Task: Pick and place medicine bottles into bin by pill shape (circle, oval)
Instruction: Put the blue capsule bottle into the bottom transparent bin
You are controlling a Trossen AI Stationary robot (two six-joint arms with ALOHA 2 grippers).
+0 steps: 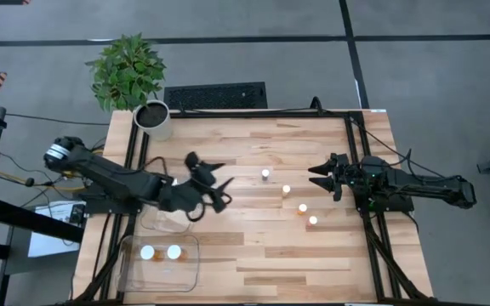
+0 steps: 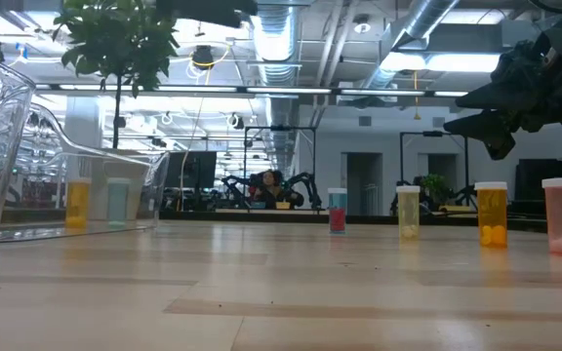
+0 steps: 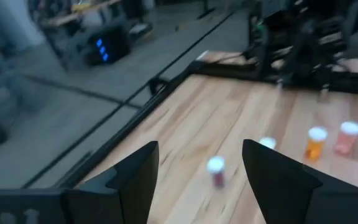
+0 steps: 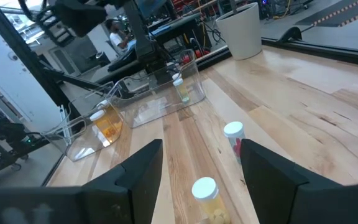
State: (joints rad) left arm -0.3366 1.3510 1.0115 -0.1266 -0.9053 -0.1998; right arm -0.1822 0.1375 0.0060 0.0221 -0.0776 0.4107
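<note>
Four medicine bottles [image 1: 287,189] stand on the wooden table [image 1: 253,255] beside the clear bins [image 1: 185,276]; two more sit inside each; left hand [image 1: 224,189] and right hand [image 1: 317,177] both part open, empty.

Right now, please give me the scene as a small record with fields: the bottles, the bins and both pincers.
bottles on the bare table: four medicine bottles in a slanted row
bottles in the bins: four, two in the clear bin at the near left, two in the second bin
second bin: another clear bin behind it, under the left arm
left pincer: open, holding nothing, above the table, left of the row
right pincer: open, holding nothing, right of the row
other: potted plant at the far left corner
</note>
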